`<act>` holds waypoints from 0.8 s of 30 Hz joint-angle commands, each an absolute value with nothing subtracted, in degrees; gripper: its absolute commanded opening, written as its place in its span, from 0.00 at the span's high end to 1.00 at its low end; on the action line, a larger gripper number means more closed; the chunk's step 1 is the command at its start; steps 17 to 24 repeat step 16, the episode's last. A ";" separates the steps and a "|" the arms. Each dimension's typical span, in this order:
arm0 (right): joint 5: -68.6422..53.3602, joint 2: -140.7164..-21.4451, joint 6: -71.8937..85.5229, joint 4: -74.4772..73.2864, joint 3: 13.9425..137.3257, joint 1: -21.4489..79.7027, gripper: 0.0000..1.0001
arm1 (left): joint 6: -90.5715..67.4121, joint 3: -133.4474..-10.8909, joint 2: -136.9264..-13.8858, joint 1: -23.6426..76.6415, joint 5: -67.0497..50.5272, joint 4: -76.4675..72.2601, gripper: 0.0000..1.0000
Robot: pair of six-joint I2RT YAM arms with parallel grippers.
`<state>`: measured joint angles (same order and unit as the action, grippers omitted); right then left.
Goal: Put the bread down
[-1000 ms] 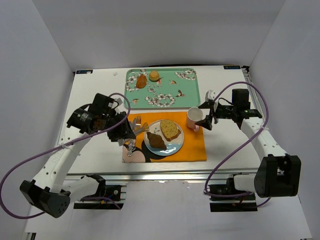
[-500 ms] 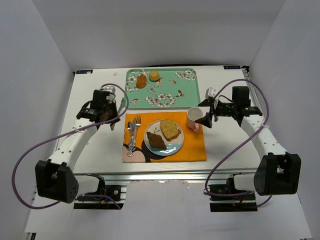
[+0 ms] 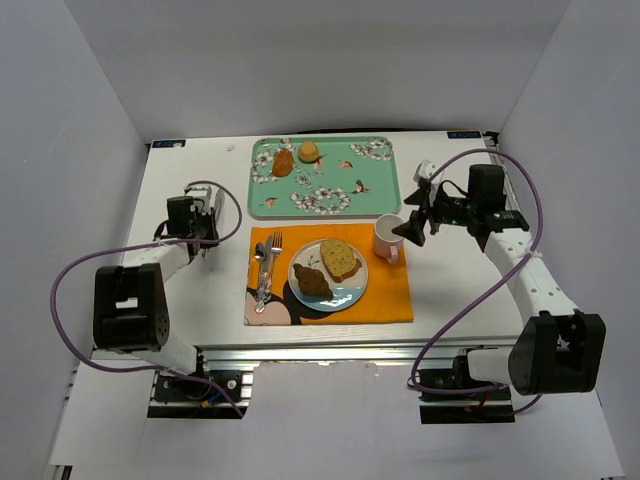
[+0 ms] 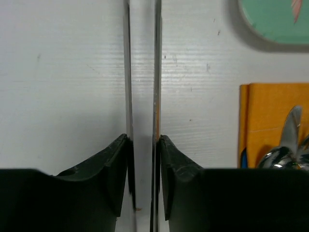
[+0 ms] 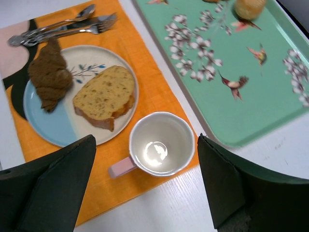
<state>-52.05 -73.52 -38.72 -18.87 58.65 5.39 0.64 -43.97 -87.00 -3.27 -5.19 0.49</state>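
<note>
A slice of bread (image 3: 340,258) lies on the white-and-blue plate (image 3: 352,286) next to a brown croissant (image 3: 312,281); the right wrist view also shows the slice (image 5: 104,96) and the plate (image 5: 53,126). My right gripper (image 3: 415,217) is open and empty, hovering over the pink-handled cup (image 3: 388,235), with its jaws spread wide on either side of the cup (image 5: 161,144). My left gripper (image 3: 200,222) is low over the bare table left of the placemat. Its jaws stand nearly together and hold a pair of metal tongs.
The plate, the cup, a fork and a spoon (image 3: 265,265) sit on an orange placemat (image 3: 385,292). A green floral tray (image 3: 340,180) behind it holds a bun (image 3: 308,151) and a pastry (image 3: 283,162). White walls enclose the table.
My left arm pulled back from the fork and spoon to the left side of the table and folded in. My right gripper shifted slightly back, still over the cup.
</note>
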 commanded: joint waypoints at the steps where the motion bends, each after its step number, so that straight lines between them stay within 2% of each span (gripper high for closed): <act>1: -42.84 -72.33 -26.92 -12.14 58.62 5.63 0.11 | 0.62 -43.76 -90.86 -4.48 -7.82 0.25 0.56; 3: -39.30 -73.12 -20.87 -11.25 60.19 5.62 0.11 | 0.18 -45.34 -92.80 -4.92 -7.91 3.33 0.52; 4: -35.63 -74.00 -19.09 -11.69 60.81 5.62 0.11 | -1.22 -45.61 -93.94 -5.27 -7.82 4.73 0.45; 5: -33.42 -74.35 -17.07 -11.52 61.08 5.63 0.11 | -1.32 -45.62 -94.22 -5.45 -8.00 5.01 0.43; 9: -26.73 -75.76 -11.70 -12.04 63.28 5.62 0.11 | -2.02 -44.56 -92.47 -6.15 -8.17 4.66 0.35; 11: -24.53 -76.29 -10.11 -12.48 64.33 5.63 0.11 | -2.63 -44.47 -90.89 -6.42 -8.00 4.74 0.18; 12: -24.26 -76.55 -10.02 -12.65 64.68 5.63 0.11 | -2.72 -44.73 -90.18 -6.50 -8.00 5.09 0.16; 16: -24.69 -76.64 -8.53 -12.83 66.09 5.63 0.11 | -3.95 -45.88 -85.53 -6.59 -7.30 7.11 0.15; 24: -24.69 -76.64 -8.53 -12.83 66.09 5.63 0.11 | -3.95 -45.88 -85.53 -6.59 -7.30 7.11 0.15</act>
